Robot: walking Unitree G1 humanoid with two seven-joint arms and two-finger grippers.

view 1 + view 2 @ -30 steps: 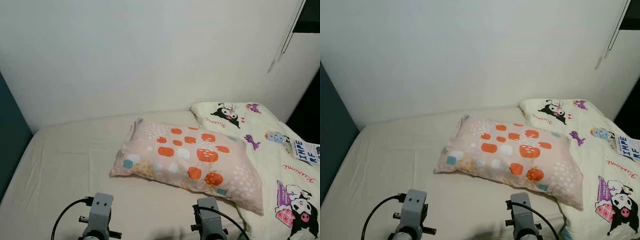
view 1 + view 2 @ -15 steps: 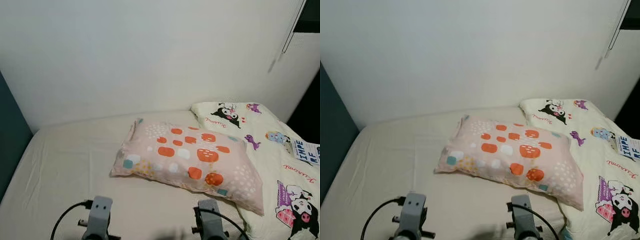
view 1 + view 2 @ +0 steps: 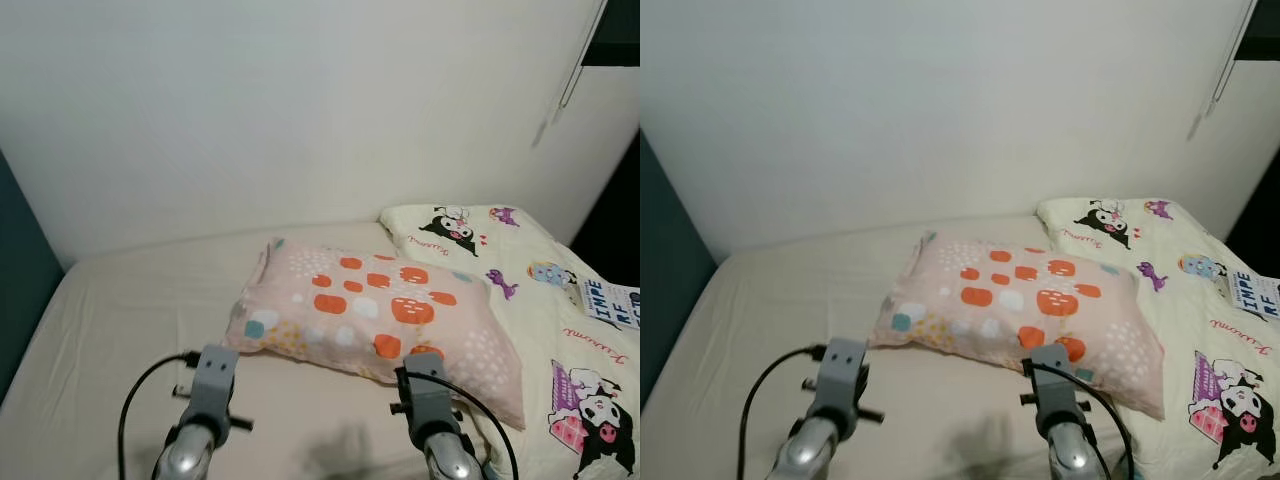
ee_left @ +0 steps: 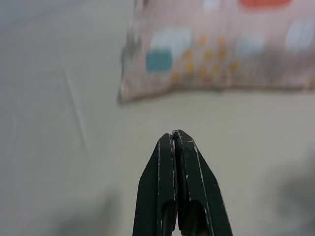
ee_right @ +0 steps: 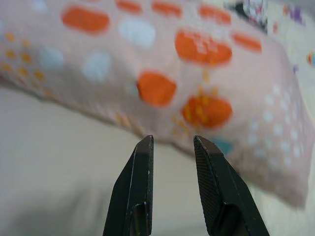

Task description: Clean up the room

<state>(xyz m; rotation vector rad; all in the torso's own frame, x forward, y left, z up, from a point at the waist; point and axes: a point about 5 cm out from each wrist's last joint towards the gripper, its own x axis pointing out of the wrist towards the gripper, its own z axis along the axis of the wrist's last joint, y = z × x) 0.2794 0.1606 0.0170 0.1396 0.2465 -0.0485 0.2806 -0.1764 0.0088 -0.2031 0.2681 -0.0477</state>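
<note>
The right gripper [image 5: 172,147] is hovering well above the bed, its two black fingers [image 5: 140,177] standing a little apart with nothing between them, pointing at the near long edge of the pink pillow [image 3: 375,315]. The left gripper [image 4: 175,140] is hanging over bare sheet, fingers pressed together — the pillow's near left corner is lying just ahead of its tips. In the head views both silver arms are reaching up from the bottom of the frame, the left arm [image 3: 205,405] short of the pillow's corner, the right arm [image 3: 428,405] crossing in front of its lower edge. The pillow — spotted orange, white and teal — is lying flat across the cream bed sheet [image 3: 130,330], its right end overlapping the cartoon-print blanket [image 3: 560,330]. A white wall [image 3: 300,110] is rising behind the bed.
</note>
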